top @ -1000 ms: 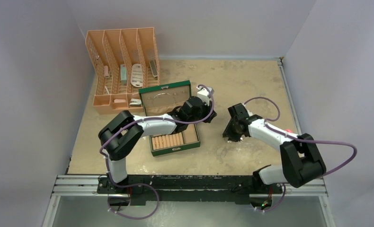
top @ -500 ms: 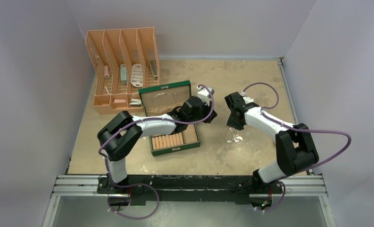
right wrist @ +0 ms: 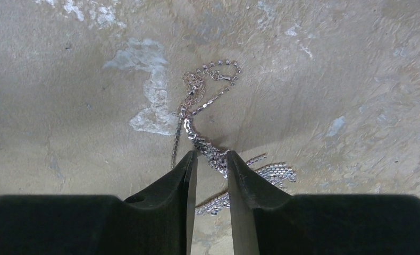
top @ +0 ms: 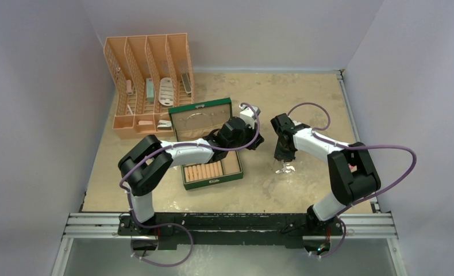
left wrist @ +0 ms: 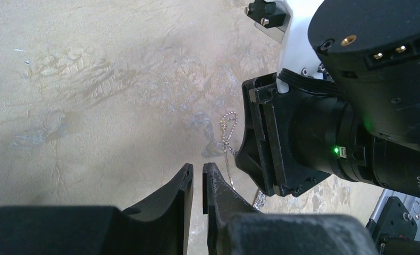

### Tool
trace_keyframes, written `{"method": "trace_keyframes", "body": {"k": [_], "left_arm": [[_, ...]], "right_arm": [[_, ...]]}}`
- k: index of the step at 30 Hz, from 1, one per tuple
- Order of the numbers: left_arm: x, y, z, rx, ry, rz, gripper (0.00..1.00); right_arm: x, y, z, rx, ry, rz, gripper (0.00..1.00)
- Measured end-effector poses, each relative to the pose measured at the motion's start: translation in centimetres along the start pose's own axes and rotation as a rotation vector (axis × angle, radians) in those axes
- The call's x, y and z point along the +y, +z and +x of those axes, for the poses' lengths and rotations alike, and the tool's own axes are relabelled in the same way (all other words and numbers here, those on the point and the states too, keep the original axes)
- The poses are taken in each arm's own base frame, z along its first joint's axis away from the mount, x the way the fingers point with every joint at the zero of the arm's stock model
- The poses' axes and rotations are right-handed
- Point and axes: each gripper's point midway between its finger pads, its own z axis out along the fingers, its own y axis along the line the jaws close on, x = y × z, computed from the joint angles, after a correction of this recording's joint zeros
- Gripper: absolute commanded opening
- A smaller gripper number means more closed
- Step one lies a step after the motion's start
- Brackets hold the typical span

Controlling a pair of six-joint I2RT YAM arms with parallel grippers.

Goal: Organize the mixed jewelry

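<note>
Between the right pincer (right wrist: 212, 159)'s tips, not yet closed on it, runs the silvery chain (right wrist: 205, 114).

- Top external view: fixed above and behind the arm bases, looking down and forward over the whole table (top: 305, 103); distant, wide coverage.
- Left wrist view: close, looking past the left pincer (left wrist: 197, 178) along the table toward the right arm's wrist.
- Right wrist view: very close, facing down between the right pincer (right wrist: 212, 162) at the silvery chain (right wrist: 208, 85).
- Shared area: all three views take in the chain, though it appears small and indistinct from above.
</note>
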Motion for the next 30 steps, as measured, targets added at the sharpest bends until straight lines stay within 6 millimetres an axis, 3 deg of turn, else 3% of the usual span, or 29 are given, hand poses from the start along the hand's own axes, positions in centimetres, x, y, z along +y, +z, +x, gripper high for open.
{"method": "trace_keyframes", "body": {"k": [10, 18, 30], "left_arm": [[0.1, 0.0, 0.0, 0.002, -0.003, 0.003, 0.13], [-0.1, -0.1, 0.0, 0.007, -0.004, 0.015, 0.13], [-0.6, -0.6, -0.6, 0.021, -0.064, 0.066, 0.21]], "right_arm": [[0.1, 0.0, 0.0, 0.003, -0.022, -0.010, 0.27], [0.4, 0.3, -0.4, 0.005, -0.043, -0.014, 0.00], [0.4, -1.2, -1.4, -0.045, -0.021, -0.036, 0.00]]}}
